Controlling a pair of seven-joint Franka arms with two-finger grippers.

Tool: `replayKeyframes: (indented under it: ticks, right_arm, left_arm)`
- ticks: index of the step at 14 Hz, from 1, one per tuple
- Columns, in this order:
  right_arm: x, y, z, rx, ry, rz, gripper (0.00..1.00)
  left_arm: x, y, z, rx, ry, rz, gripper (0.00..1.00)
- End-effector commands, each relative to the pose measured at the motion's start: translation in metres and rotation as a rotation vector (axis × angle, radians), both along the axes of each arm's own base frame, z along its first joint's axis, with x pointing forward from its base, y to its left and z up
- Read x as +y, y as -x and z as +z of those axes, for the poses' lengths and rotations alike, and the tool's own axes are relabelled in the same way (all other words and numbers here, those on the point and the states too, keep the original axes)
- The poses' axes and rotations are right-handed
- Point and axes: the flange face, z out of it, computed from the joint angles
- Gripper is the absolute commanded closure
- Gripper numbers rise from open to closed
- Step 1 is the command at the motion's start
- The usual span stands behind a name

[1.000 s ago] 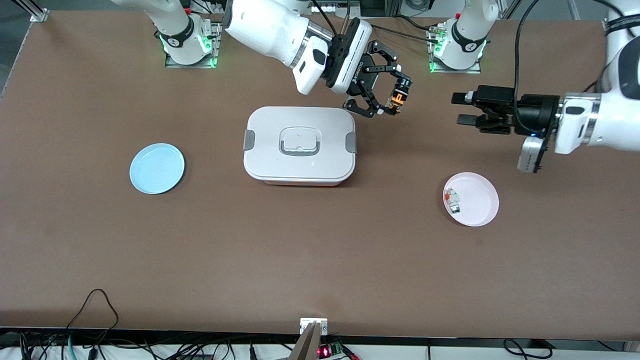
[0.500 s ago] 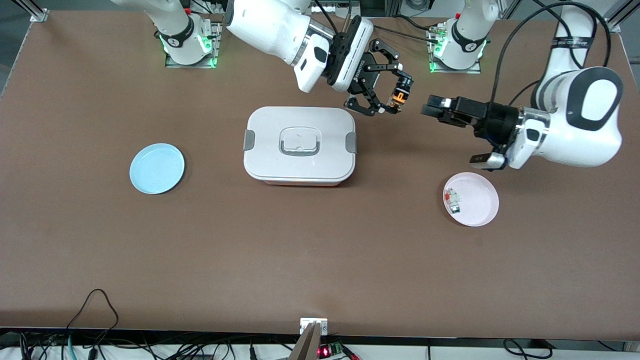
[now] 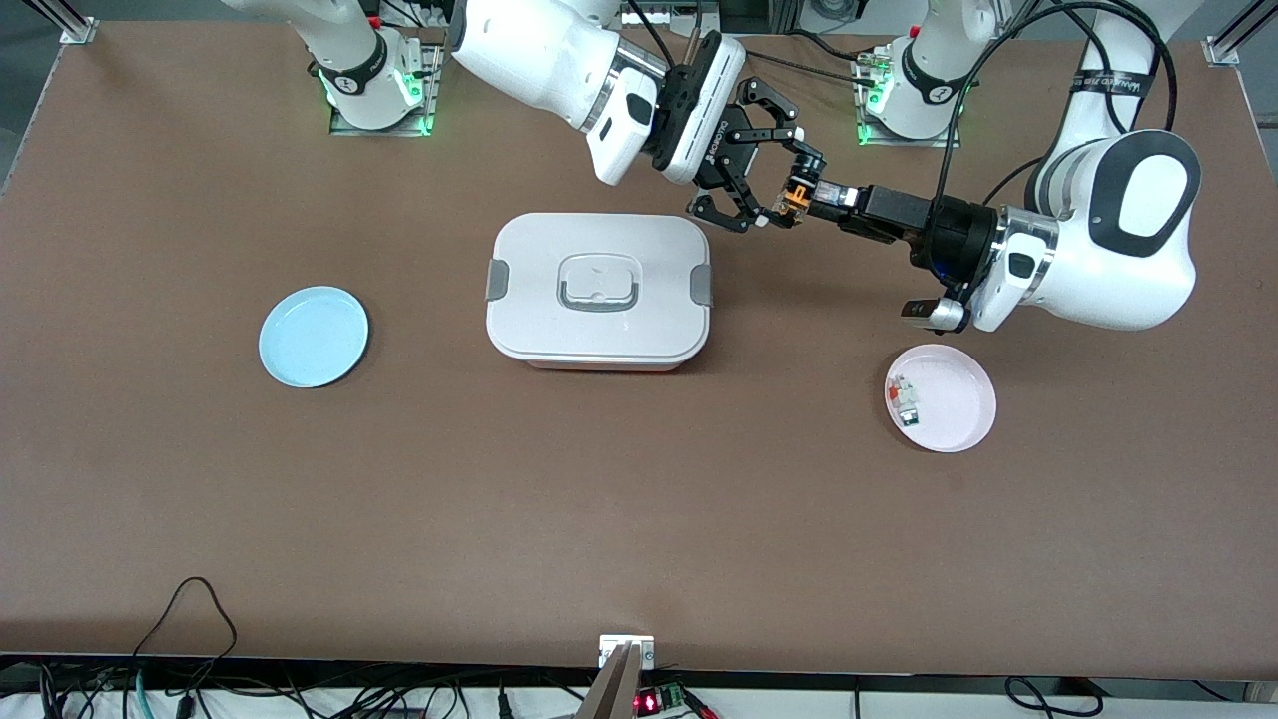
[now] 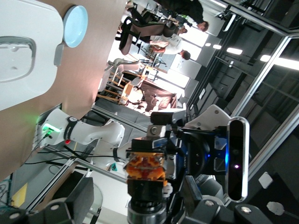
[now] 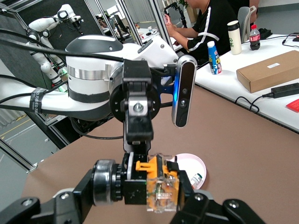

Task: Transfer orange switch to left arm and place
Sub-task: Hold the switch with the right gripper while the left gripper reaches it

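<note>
Meeting in mid-air beside the box (image 3: 598, 291), the two arms stand at the handover. Nearest the front camera, the pink plate (image 3: 960, 399) toward the left arm's end of the counter (image 3: 639, 519) holds only small white, red and green pieces (image 3: 905, 398); the blue plate (image 3: 314, 336) toward the right arm's end sits bare. Farther from the camera, over the counter just past the box's corner, the right gripper (image 3: 777, 203) pinches the orange switch (image 3: 795, 195) in its jaws. The left gripper (image 3: 829, 198) reaches in at the switch; its jaws have not yet closed on it. Judging by this, the lift seems done, while the carry to the pink plate and the set-down remain.
</note>
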Motion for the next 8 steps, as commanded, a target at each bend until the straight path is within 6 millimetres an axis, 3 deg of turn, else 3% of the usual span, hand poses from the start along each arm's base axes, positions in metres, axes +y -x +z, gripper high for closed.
replayKeyframes:
  ticks: [1,4,6,8]
  right_arm:
    - [0.003,0.000,0.005,0.009,-0.023,-0.016,0.89]
    - [0.003,0.001,0.006,0.007,-0.025,-0.018,0.89]
    - [0.003,0.001,0.006,0.007,-0.025,-0.018,0.89]
    - [0.003,0.001,0.006,0.007,-0.025,-0.018,0.89]
  left_arm:
    - [-0.007,0.001,0.001,0.015,0.038,0.027,0.23]
    - [-0.018,0.003,0.000,0.009,0.031,0.020,0.37]
    - [-0.025,0.003,-0.006,-0.002,0.029,-0.003,0.67]
    - [-0.031,0.006,-0.015,0.010,0.023,-0.032,0.72]
